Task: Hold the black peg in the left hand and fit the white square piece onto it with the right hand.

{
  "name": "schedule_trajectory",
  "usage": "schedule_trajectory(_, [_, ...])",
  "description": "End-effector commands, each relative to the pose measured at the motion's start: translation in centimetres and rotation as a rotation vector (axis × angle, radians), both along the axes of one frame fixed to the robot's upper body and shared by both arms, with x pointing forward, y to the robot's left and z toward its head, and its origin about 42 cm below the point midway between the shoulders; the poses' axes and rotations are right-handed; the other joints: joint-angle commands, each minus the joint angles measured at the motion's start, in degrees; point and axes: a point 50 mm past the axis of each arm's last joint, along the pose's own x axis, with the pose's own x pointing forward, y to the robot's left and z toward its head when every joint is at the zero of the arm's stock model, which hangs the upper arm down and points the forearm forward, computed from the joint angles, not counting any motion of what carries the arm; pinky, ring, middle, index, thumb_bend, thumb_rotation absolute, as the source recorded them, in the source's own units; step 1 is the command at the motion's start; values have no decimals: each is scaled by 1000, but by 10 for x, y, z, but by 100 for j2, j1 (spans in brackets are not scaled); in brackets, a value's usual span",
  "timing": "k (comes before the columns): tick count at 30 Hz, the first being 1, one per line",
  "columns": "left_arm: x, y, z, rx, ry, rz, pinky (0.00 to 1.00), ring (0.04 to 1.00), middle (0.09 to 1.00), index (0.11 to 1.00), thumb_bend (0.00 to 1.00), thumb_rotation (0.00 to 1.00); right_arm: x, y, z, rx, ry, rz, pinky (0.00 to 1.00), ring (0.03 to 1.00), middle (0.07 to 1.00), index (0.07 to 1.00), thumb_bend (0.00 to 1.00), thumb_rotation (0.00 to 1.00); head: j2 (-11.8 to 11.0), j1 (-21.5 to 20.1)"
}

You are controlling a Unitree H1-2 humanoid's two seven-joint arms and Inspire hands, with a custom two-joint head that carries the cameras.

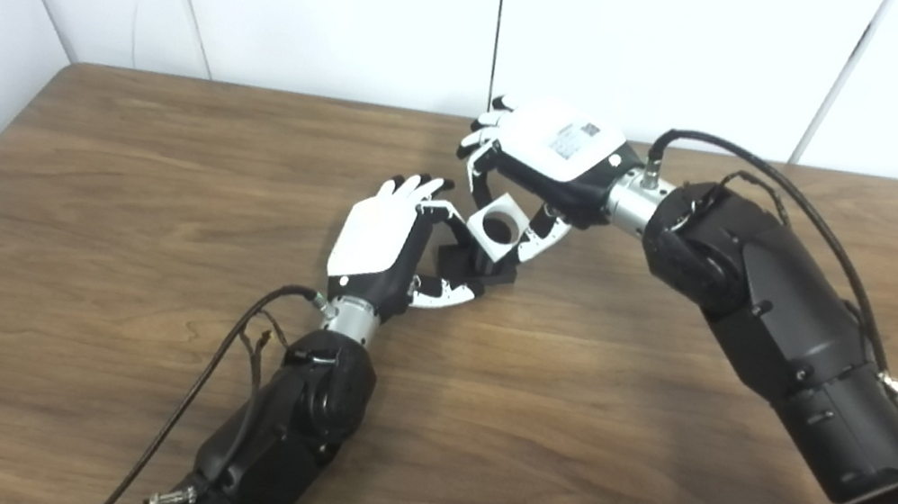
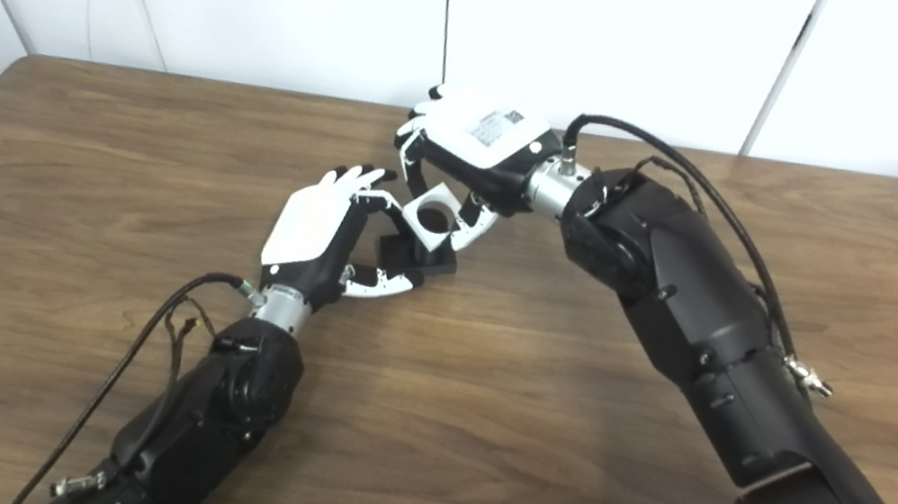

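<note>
The black peg (image 1: 478,268) has a flat black base that rests on the wooden table (image 1: 152,175) at its middle. My left hand (image 1: 378,240) is shut on it, fingers on the far side and thumb on the near side of the base. My right hand (image 1: 543,154) reaches in from the right and is shut on the white square piece (image 1: 497,225), which has a round hole. The piece is tilted and sits right over the peg, hiding the peg's top; I cannot tell how far the peg is inside the hole.
The table's back edge meets a white wall (image 1: 363,0) just behind the right hand. A black cable (image 1: 193,392) hangs along the left forearm, and another loops over the right forearm (image 1: 796,196).
</note>
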Motion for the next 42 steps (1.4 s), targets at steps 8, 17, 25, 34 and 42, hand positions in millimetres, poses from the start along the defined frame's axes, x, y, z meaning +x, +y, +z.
schedule_trajectory(8, [-26, -4, -39, 78, 189, -36, 961, 949, 903, 491, 517, 88, 9, 11, 20, 28, -60, -15, 932, 887, 814, 485, 505, 154, 37, 39])
schedule_trajectory(17, [-29, -6, -42, 65, 195, -30, 961, 949, 905, 491, 519, 85, 15, 12, 8, 9, -36, -32, 925, 881, 809, 485, 504, 154, 72, 77])
schedule_trajectory(25, [-32, -5, -42, 61, 198, -35, 992, 958, 913, 491, 518, 86, 21, 7, -3, 2, -11, -65, 958, 881, 807, 485, 506, 152, 102, 89])
schedule_trajectory(34, [-32, -3, -41, 60, 201, -28, 1000, 961, 910, 491, 518, 86, 26, -3, -14, -96, 103, -152, 986, 931, 872, 619, 658, 342, 118, 82])
schedule_trajectory(42, [-32, -1, -41, 61, 200, -22, 997, 957, 908, 491, 519, 82, 23, -27, -29, -249, 222, -265, 959, 978, 963, 994, 1000, 659, 131, 40])
